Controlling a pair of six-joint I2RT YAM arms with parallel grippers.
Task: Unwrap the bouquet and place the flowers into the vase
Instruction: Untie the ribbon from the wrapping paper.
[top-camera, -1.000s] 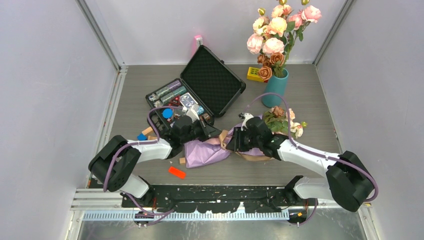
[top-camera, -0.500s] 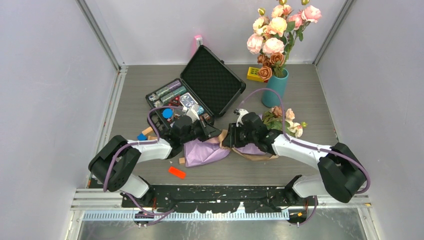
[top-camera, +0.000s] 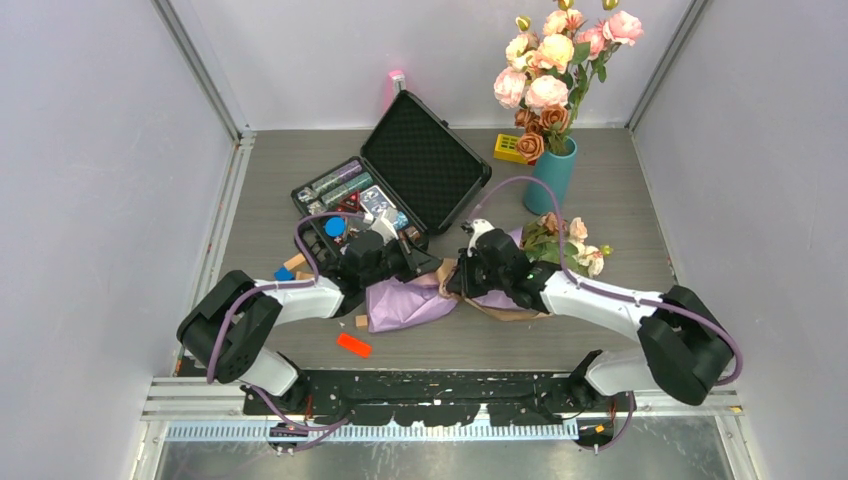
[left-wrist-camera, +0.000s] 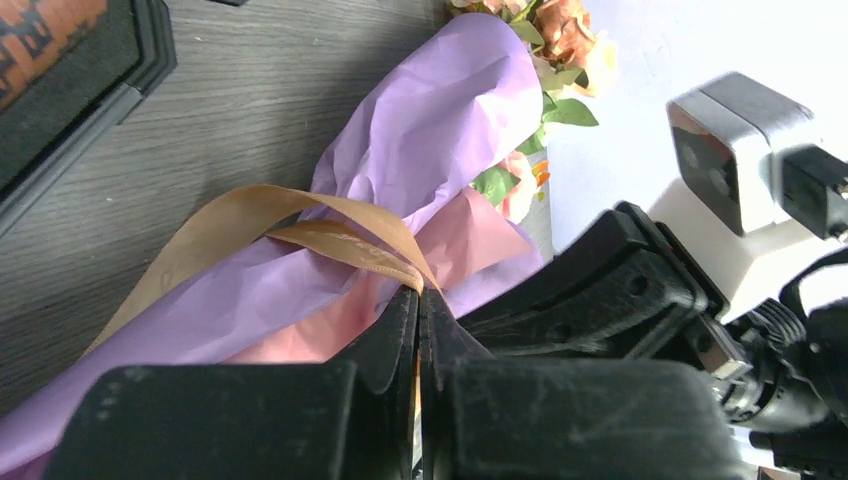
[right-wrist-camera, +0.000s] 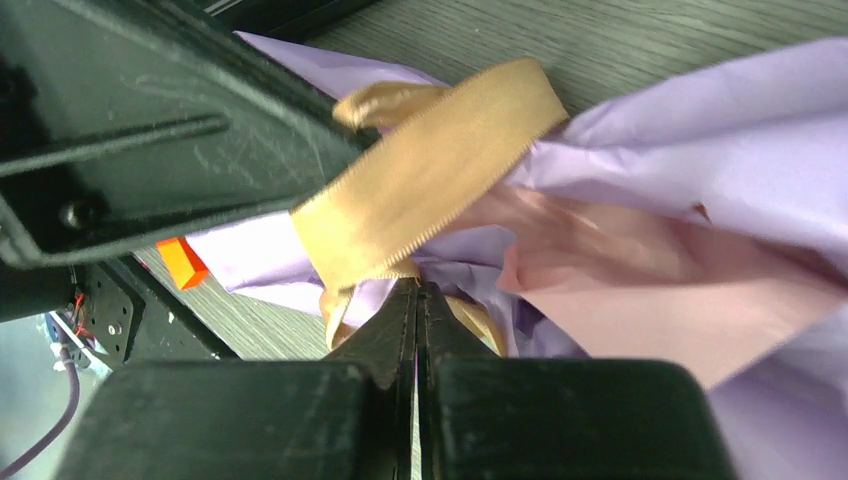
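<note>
Bouquet (top-camera: 410, 305), table's (top-camera: 640, 200) middle — left hand (left-wrist-camera: 420, 300) and right hand (right-wrist-camera: 417, 295) clamped on ribbon (left-wrist-camera: 330, 235). Draw ends apart steadily.

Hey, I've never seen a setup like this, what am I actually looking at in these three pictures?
Two robot arms are bolted to a table. The overhead picture looks down on both. Each close-up comes from a camera on one wrist, looking along its own fingers. On the table are a bouquet wrapped in lilac paper, an open black case, an orange block and a teal vase holding big roses. The left gripper is shut, pinching the bouquet's tan ribbon. The right gripper is shut at that ribbon too.
</note>
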